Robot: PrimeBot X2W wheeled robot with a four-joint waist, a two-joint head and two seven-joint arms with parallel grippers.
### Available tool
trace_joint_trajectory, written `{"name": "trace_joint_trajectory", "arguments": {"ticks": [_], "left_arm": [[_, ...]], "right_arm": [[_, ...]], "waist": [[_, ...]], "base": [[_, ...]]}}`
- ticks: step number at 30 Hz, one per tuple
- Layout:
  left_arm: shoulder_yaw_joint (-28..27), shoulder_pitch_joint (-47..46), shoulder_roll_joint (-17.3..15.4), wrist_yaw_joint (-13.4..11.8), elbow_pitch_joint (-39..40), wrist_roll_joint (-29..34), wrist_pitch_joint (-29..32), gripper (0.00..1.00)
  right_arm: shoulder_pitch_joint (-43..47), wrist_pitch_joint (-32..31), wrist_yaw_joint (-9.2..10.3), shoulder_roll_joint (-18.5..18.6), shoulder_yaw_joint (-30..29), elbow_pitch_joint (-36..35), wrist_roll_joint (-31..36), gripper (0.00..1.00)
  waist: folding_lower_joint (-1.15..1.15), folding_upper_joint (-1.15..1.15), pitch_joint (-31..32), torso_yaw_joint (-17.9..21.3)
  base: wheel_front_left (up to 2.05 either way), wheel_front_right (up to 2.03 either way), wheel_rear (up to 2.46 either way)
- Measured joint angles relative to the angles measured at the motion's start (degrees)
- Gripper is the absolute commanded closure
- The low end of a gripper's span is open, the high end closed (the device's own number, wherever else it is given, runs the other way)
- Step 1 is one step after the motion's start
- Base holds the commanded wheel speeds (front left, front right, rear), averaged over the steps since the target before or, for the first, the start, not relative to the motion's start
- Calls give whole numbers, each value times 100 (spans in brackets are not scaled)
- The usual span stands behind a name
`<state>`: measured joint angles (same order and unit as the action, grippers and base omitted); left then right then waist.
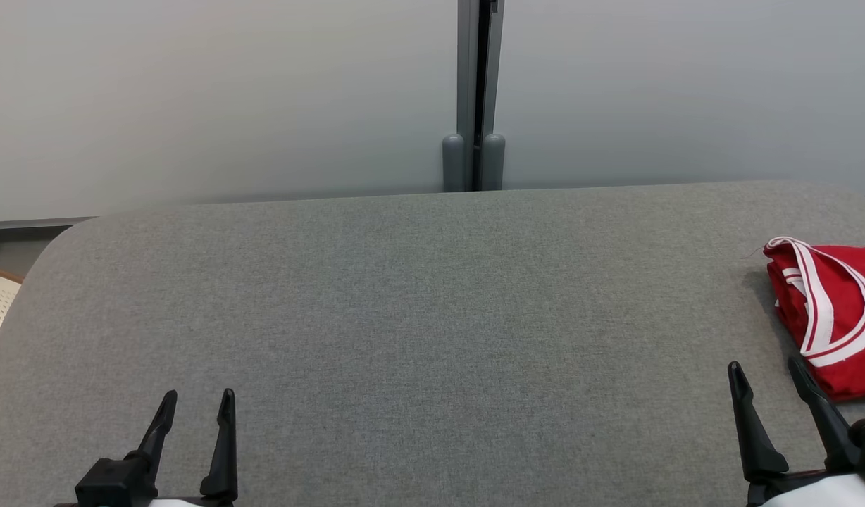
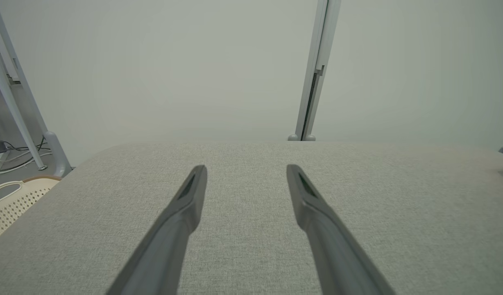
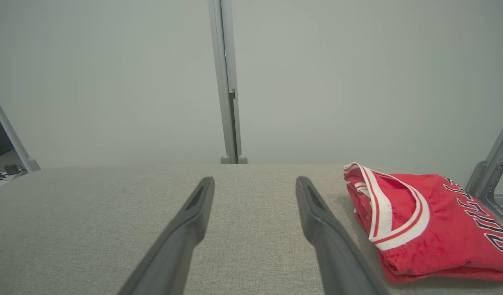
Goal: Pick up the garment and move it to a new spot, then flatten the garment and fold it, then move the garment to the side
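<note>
The garment (image 1: 834, 310) is a red jersey with white trim, folded into a compact stack at the right edge of the grey table (image 1: 404, 303). From the right wrist the garment (image 3: 423, 221) shows dark lettering and lies just right of the fingers. My right gripper (image 1: 765, 370) stands open near the front right, its right finger close beside the garment's near corner, with nothing between the fingers. My left gripper (image 1: 196, 400) is open at the front left, far from the garment. Seen from its own wrist, the left gripper (image 2: 246, 169) hovers over bare fabric.
A pale partition wall with a grey post (image 1: 475, 98) runs behind the table. A cream perforated basket (image 2: 10, 198) sits off the table's left end. A metal bracket (image 3: 491, 180) stands past the garment at the right.
</note>
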<state>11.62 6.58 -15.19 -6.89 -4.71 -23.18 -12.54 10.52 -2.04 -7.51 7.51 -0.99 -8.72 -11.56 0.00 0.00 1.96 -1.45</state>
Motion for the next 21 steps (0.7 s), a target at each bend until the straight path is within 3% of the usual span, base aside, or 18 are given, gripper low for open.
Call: {"name": "trace_joint_trajectory", "arguments": {"ticks": [6, 7, 12, 21], "left_arm": [[35, -1, 19, -24, -1, -31, 15, 0], [45, 1, 23, -23, -10, -38, 16, 100], [97, 114, 187, -13, -219, -123, 70, 100], [-112, 29, 315, 163, -332, -1037, 298, 100]], "right_arm": [[-21, -1, 0, 2, 44, 29, -30, 0], [-25, 0, 0, -1, 55, 38, -32, 100], [65, 0, 0, -97, 94, 275, -101, 100], [-77, -10, 0, -107, 65, 546, -1203, 100]], "waist": [[0, 0, 23, 1], [0, 0, 27, 4], [0, 0, 25, 5], [0, 0, 6, 17]], "base": [[0, 0, 0], [0, 0, 0], [0, 0, 0], [0, 0, 0]]}}
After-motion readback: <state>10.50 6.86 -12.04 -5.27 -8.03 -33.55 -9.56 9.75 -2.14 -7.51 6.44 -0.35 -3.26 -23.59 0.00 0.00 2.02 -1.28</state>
